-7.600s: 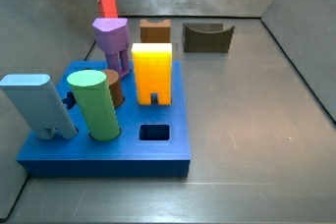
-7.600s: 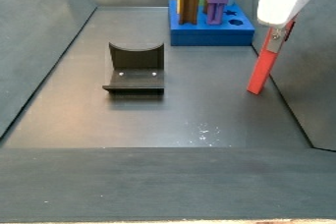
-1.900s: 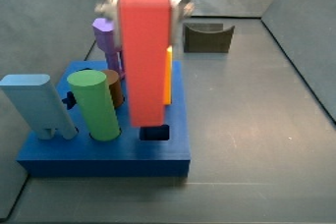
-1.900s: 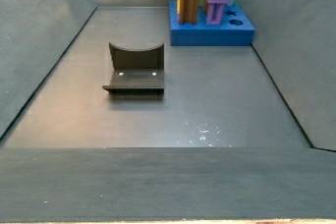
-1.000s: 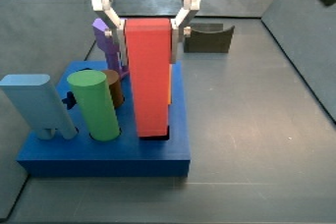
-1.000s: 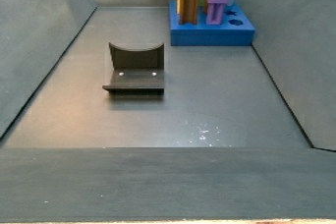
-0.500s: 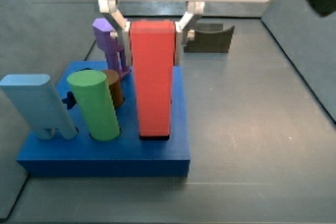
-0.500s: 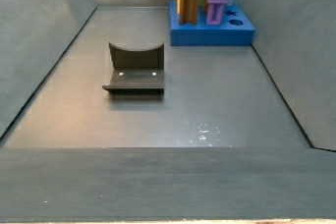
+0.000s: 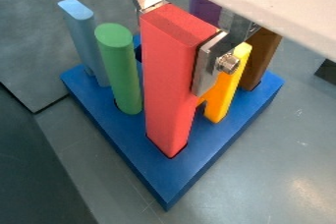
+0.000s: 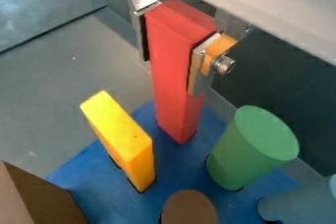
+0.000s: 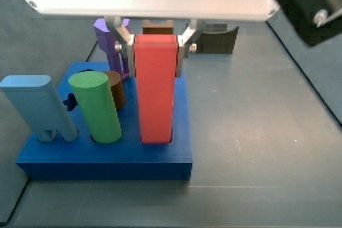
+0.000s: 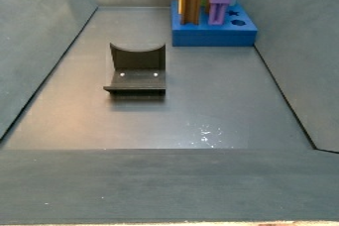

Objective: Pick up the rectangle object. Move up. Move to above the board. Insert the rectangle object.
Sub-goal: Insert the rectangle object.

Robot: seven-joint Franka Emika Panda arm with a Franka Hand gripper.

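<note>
The rectangle object (image 11: 158, 90), a tall red block, stands upright with its foot in the square hole of the blue board (image 11: 107, 158). My gripper (image 11: 156, 44) is shut on its top end, one silver finger (image 9: 213, 63) pressed on each side. Both wrist views show the red block (image 9: 175, 81) (image 10: 180, 71) held between the fingers of my gripper (image 9: 179, 33) (image 10: 176, 29), its foot at the board (image 9: 197, 174) (image 10: 85, 172). In a side view the board (image 12: 212, 36) sits far back; there only a sliver of the red block shows, and no gripper.
On the board stand a green cylinder (image 11: 96, 107), a light blue block (image 11: 38, 107), a purple peg (image 11: 107, 37) and an orange notched block (image 9: 226, 95), all close to the red block. The fixture (image 12: 137, 71) stands on the floor; grey walls enclose it.
The gripper has come down with the red block. The block's foot has sunk a little into the square hole.
</note>
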